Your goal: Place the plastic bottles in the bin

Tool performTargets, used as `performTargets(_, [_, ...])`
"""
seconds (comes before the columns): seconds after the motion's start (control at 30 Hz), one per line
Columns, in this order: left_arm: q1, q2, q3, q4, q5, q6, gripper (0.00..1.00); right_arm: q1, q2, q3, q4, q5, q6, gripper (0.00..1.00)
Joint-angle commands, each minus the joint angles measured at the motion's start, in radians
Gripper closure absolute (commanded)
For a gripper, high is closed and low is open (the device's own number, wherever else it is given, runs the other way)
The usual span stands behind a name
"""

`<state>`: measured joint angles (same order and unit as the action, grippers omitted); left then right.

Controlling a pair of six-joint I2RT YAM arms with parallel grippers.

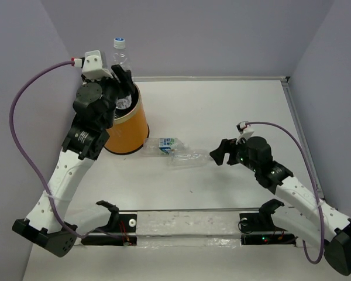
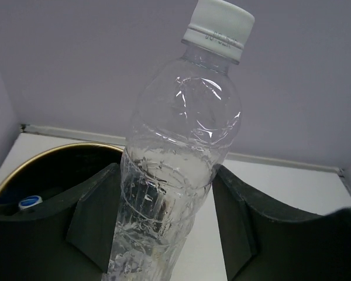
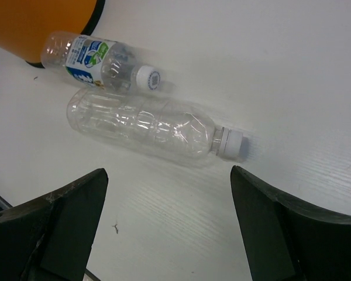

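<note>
Pale lavender walls box in a white tabletop [image 1: 222, 111], and we start on the left. The left arm rears up from its base at seven o'clock, elbow folded, wrist high by the orange bin [image 1: 130, 126], which stands at ten o'clock on the tabletop. The left claw [image 2: 167, 222] is spread fairly wide around the middle of the held bottle [image 2: 184, 134], near upright, with its white cap leaning toward one o'clock in the wrist view. We judge it is carried high so that its base clears the rim before a drop.

Down in the bin's black inside lies a blue-capped bottle [image 2: 29, 202].

Moving right, two more bottles lie flat at the bin's four o'clock. The labelled bottle [image 3: 85, 57] is near the bin's foot and the clear bottle [image 3: 143, 126] just beside it. Both caps point roughly three o'clock from above.

Further right, the right arm reaches in low from five o'clock. The right claw [image 3: 168, 172] gapes wide and empty near the clear bottle's cap end, and we read that as lining up the next pick.
</note>
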<state>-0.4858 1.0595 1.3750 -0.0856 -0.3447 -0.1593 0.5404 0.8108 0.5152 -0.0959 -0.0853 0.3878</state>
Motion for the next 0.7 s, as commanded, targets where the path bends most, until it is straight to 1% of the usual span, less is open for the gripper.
performTargets(0.0, [0.142,0.048,-0.013,0.122,-0.067,-0.077,0.73,0.012,0.075,0.028,0.073,-0.082,-0.046,0.10])
performTargets(0.07, [0.261,0.069,-0.039,0.156,-0.036,-0.118,0.73,0.081,0.141,0.073,0.073,-0.084,-0.085,0.10])
performTargets(0.1, [0.262,0.077,-0.039,0.173,-0.036,-0.118,0.73,0.081,0.142,0.074,0.073,-0.077,-0.105,0.09])
performTargets(0.17, [0.291,0.097,-0.060,0.199,-0.089,-0.121,0.71,0.141,0.232,0.143,0.045,-0.062,-0.150,0.09])
performTargets(0.2, [0.297,0.105,-0.062,0.199,-0.094,-0.124,0.52,0.162,0.267,0.170,0.029,-0.036,-0.214,0.07])
performTargets(0.23, [0.306,0.112,-0.062,0.195,-0.091,-0.128,0.40,0.196,0.342,0.202,-0.017,-0.009,-0.242,0.07])
performTargets(0.27, [0.306,0.125,-0.063,0.176,-0.091,-0.131,0.30,0.207,0.382,0.267,-0.039,0.014,-0.274,0.07])
performTargets(0.3, [0.308,0.126,-0.071,0.169,-0.079,-0.140,0.09,0.216,0.459,0.298,-0.074,0.044,-0.330,0.06])
performTargets(0.33, [0.308,0.125,-0.076,0.164,-0.065,-0.141,0.01,0.216,0.493,0.325,-0.085,0.053,-0.358,0.06])
performTargets(0.37, [0.308,0.109,-0.086,0.161,-0.048,-0.141,0.01,0.231,0.525,0.351,-0.094,0.062,-0.377,0.06])
performTargets(0.4, [0.308,0.099,-0.094,0.156,-0.033,-0.141,0.01,0.242,0.554,0.400,-0.117,0.074,-0.450,0.05])
performTargets(0.47, [0.306,0.068,-0.123,0.144,0.013,-0.147,0.01,0.254,0.600,0.436,-0.126,0.070,-0.503,0.04])
performTargets(0.6, [0.308,-0.068,-0.197,0.116,0.113,-0.158,0.01,0.274,0.689,0.502,-0.159,0.035,-0.622,0.03])
performTargets(0.67, [0.308,-0.134,-0.249,0.092,0.159,-0.157,0.01,0.274,0.715,0.535,-0.192,0.024,-0.650,0.02])
